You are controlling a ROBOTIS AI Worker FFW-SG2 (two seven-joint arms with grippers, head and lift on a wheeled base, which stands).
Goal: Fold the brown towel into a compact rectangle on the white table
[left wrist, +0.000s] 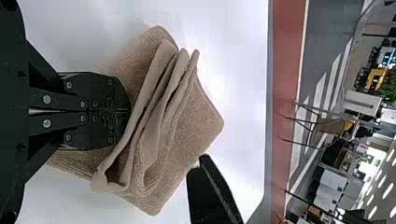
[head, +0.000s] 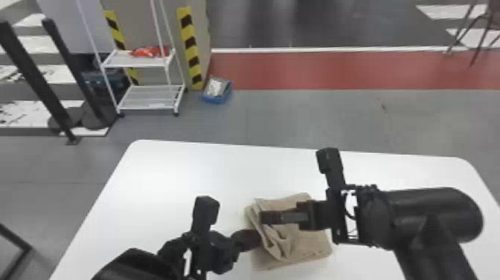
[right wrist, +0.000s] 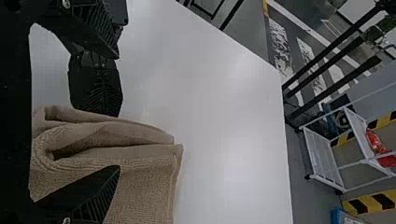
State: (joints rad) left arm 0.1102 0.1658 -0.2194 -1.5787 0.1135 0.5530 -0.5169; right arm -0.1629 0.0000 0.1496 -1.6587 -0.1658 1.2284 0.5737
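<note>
Towel (head: pixel 310 244) is on the white table (head: pixel 186 171), toward my side, folded over in layers but honestly kinda messy: a few loose pleats stand up toward its left part, while the portion to the right lies flatter. I've got my left gripper (head: pixel 258 239) at the left side of those pleats, and in its wrist view the two fingers (left wrist: pixel 109 95) are together, no towel between them that I can make out. Can't tell if the tips actually touch the cloth. My right gripper (head: pixel 262 218) comes in from the right, over the towel, and its wrist cam shows the fingers (right wrist: pixel 95 200) spread apart with the rumpled folds partly between them, so not clamped on anything. Past the table there's a white cart (head: pixel 135 66) with something red (head: pixel 148 51) on its upper shelf, plus a blue bin (head: pixel 215 99) on the floor beside it.
</note>
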